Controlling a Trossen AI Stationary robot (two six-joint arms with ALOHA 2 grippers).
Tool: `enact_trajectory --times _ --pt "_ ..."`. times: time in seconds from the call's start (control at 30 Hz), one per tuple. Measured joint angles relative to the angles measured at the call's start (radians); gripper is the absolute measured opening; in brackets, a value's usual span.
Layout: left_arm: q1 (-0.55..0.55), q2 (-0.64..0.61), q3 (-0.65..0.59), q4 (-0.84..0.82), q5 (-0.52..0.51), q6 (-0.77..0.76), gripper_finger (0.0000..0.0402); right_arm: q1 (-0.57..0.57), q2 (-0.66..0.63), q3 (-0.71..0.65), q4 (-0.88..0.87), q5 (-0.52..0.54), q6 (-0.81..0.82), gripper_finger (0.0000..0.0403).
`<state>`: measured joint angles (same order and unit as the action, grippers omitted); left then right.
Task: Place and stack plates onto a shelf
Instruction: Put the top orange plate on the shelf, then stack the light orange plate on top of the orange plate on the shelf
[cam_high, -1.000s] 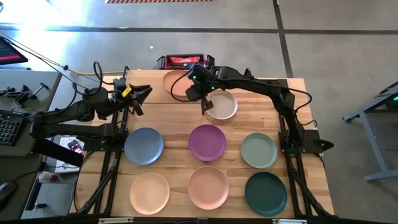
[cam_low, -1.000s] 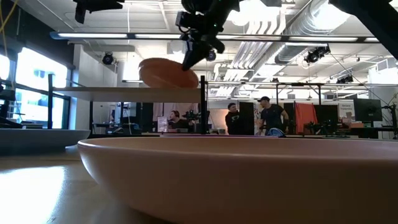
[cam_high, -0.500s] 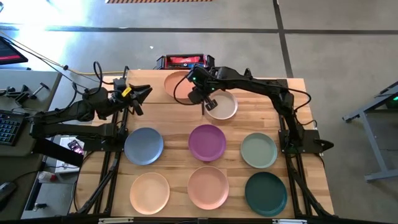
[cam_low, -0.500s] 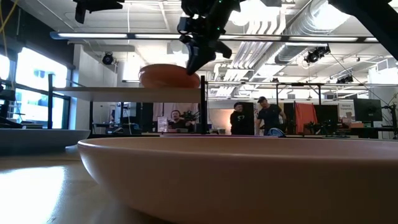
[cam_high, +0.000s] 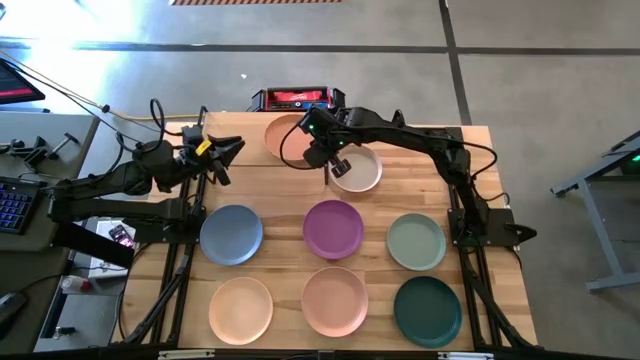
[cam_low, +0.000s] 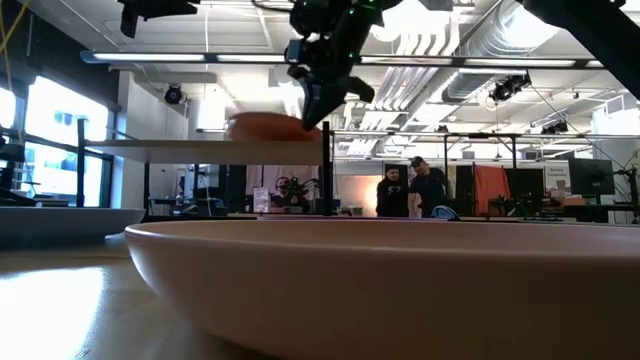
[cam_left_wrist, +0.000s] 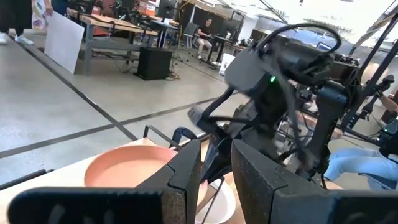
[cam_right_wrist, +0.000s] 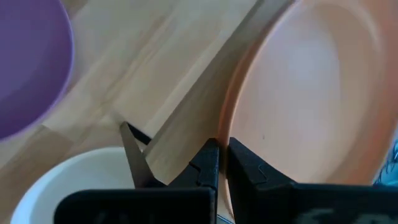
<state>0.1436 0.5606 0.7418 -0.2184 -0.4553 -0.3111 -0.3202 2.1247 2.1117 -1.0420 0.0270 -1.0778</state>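
The round orange-tan matte plate (cam_high: 283, 135) lies on the light-wood shelf (cam_low: 205, 149) at upper centre. The right gripper (cam_high: 326, 160), fingers nearly pressed together, still holds its rim. The left gripper (cam_high: 228, 158), nearly closed, waits at upper left.

I saw the orange-tan plate (cam_high: 283, 135) lying flat on the shelf (cam_low: 205, 147), near its right end. The cream plate (cam_high: 360, 170) sat on the table, seemingly partly beneath the shelf's edge. Blue (cam_high: 231, 234), purple (cam_high: 333, 228) and sage green (cam_high: 416, 241) plates formed a middle row; two pink plates (cam_high: 240, 309) (cam_high: 334, 300) and a dark teal plate (cam_high: 427, 310) formed the near row.
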Motion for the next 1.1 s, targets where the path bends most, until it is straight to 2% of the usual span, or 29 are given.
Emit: enact_trajectory --times 0.67,1.1 --pt "0.0 0.0 0.0 0.001 0.0 -0.002 0.0078 0.013 0.004 0.0 0.011 0.051 0.003 0.0001" --pt "0.0 0.0 0.0 0.0 0.0 -0.001 0.0078 0.013 0.003 0.0 0.015 0.052 0.03 0.0071"
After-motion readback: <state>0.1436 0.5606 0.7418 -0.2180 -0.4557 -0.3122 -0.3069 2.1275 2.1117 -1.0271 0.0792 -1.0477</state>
